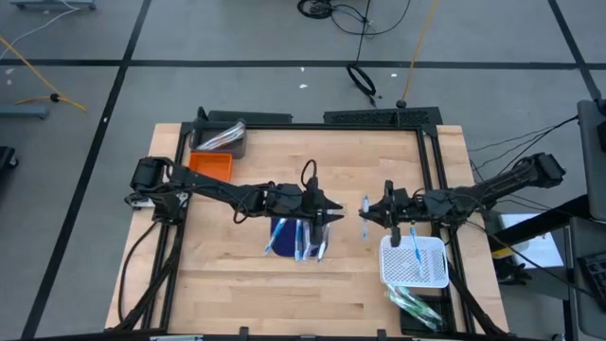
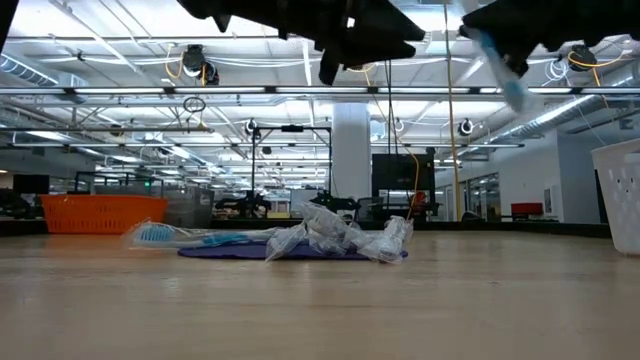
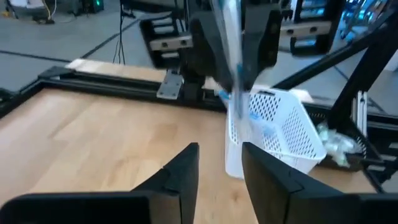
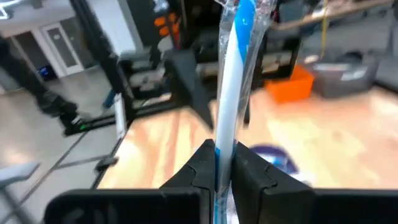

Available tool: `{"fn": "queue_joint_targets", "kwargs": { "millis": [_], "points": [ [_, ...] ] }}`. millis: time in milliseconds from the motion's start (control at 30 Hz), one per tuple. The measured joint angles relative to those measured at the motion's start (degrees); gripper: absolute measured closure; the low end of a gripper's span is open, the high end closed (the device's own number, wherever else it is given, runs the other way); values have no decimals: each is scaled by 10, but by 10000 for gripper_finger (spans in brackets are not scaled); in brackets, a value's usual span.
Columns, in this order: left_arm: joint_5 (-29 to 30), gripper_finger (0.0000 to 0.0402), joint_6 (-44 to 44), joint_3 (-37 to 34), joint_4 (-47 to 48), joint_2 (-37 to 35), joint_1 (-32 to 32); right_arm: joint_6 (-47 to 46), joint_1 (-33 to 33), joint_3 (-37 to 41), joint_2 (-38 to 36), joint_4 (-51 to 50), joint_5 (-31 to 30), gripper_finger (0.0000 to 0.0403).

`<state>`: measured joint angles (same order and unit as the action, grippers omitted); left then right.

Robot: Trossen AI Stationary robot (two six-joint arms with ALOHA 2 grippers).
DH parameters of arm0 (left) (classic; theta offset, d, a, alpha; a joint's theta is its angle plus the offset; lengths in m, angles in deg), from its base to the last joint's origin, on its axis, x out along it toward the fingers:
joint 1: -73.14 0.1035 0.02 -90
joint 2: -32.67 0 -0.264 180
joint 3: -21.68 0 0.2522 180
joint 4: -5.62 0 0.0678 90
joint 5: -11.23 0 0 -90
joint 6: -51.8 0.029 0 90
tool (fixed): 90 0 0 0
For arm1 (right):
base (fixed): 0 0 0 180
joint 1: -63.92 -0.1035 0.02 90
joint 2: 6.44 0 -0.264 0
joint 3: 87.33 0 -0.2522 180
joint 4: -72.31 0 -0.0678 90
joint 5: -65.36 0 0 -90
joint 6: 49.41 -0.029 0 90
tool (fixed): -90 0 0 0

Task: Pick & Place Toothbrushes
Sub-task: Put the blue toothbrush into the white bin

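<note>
Matt wooden table (image 1: pixel 237 275); glossy plastic-wrapped toothbrush (image 4: pixel 233 93); perforated plastic basket (image 1: pixel 414 262)

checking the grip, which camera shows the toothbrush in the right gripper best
The right wrist view: the wrapped blue toothbrush stands close up, pinched between the shut fingers of the right gripper. The left wrist view shows it blurred before the white basket. The low view catches only its hanging end; the high view shows a thin sliver.

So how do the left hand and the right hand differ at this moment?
The left hand is open and empty; the right hand is shut on a blue toothbrush in a clear wrapper. The left hand hangs over the dark blue mat with its wrapped toothbrushes; the right hand is beside the white perforated basket. Both hover above the wooden table.
</note>
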<state>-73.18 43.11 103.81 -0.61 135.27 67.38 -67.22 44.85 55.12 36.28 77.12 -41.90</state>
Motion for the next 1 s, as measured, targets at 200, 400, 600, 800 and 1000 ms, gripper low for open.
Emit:
{"fn": "queue_joint_targets", "kwargs": {
  "millis": [200,400,600,800,1000],
  "points": [
    [0,277,-4,-1,42,-10,0,-77,-48,-25,-96,-187,15,384],
    [1,277,-4,-1,47,-9,0,-167,-94,-82,-133,-351,42,384],
    [1,277,-5,-1,49,-9,0,-276,-133,-96,-133,-466,85,384],
    [1,277,-5,-1,49,-9,0,-377,-180,-96,-111,-528,101,384],
    [2,277,-5,-1,48,-9,0,-409,-217,-96,-100,-534,115,384]
  ]
}}
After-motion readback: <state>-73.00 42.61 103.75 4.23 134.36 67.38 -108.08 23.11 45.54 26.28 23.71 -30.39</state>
